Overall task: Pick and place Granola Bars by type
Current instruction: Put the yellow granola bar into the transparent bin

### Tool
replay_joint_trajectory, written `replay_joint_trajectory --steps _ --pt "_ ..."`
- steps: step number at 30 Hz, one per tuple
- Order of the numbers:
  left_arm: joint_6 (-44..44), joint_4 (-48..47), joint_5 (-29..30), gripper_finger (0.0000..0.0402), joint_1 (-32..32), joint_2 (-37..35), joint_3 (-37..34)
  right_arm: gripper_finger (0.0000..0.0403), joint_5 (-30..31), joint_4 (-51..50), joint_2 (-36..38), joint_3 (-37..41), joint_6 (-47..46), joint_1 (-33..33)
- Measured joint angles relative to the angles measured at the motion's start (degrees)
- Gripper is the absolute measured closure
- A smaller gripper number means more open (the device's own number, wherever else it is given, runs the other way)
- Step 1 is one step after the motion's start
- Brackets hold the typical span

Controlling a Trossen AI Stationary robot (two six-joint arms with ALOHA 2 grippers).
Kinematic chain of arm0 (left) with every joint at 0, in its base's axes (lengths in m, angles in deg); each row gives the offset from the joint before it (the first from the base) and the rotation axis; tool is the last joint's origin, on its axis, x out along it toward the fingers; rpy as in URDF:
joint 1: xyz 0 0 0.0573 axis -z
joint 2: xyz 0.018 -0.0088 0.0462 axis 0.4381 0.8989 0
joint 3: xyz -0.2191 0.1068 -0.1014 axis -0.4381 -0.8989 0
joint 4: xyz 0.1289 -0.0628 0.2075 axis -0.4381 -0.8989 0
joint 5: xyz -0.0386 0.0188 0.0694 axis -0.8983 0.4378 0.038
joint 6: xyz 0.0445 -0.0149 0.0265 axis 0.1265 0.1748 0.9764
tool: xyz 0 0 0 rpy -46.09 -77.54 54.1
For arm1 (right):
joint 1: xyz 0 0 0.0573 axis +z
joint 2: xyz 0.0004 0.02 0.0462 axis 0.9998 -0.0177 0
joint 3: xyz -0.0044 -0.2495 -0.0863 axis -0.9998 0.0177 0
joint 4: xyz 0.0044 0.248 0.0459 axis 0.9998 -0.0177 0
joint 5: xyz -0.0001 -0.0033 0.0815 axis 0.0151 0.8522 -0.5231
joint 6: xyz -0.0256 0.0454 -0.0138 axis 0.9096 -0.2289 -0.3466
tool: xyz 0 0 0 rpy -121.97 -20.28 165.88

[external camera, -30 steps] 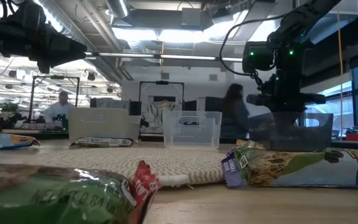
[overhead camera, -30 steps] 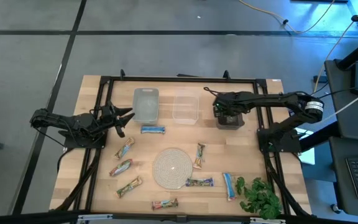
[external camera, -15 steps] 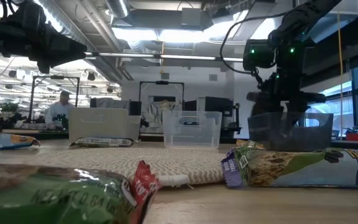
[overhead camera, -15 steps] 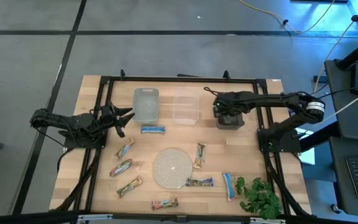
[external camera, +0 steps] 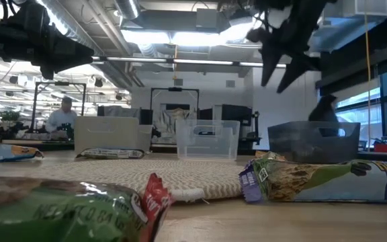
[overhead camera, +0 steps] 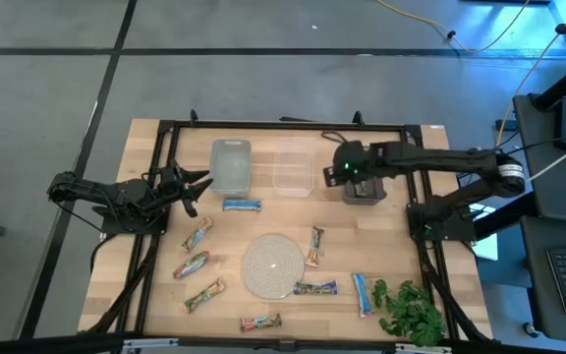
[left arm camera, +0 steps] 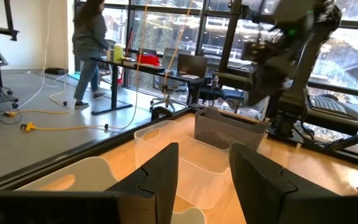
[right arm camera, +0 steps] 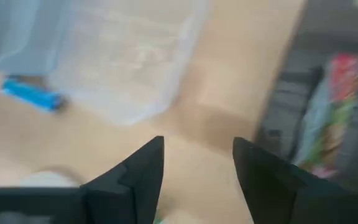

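Granola Bars (overhead camera: 242,205) lie scattered over the table (overhead camera: 371,233) around the round woven mat (overhead camera: 271,265), and one reddish-green bar (right arm camera: 328,112) rests inside the dark bin (overhead camera: 364,190) at the far right. Beside that bin, toward the clear bin (overhead camera: 294,167), hangs the right pincer (overhead camera: 340,175), its fingers spread with nothing between them. Over the table's left edge waits the left pincer (overhead camera: 198,187), its fingers partly apart and holding nothing, near the grey bin (overhead camera: 230,165).
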Motion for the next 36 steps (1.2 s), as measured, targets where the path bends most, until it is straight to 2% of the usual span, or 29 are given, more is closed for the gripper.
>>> replay_joint_trajectory --steps 5,10,15,23,32,36 --pt "0.0 0.0 0.0 0.0265 0.0 0.0 0.0 0.0209 -0.1 2.2 -2.6 -0.6 -11.9 8.9" --pt "0.0 0.0 0.0 0.0265 0.0 0.0 0.0 0.0209 -0.1 8.1 -5.8 -0.6 -13.9 16.7" --pt "-0.1 0.0 -0.1 0.0265 0.0 0.0 0.0 0.0209 -0.1 14.5 -9.2 -0.6 -14.8 21.6" --pt "-1.9 0.0 -0.1 0.0265 0.0 0.0 0.0 0.0204 -1.2 15.3 -16.4 -0.6 -18.1 24.2" --pt "-2.7 0.0 -0.2 0.0265 0.0 0.0 0.0 0.0125 -4.7 16.5 -25.1 -0.6 -23.9 24.0" --pt "-2.6 0.0 -0.2 0.0265 0.0 0.0 0.0 0.011 -7.4 16.9 -27.3 -0.6 -24.2 24.0"
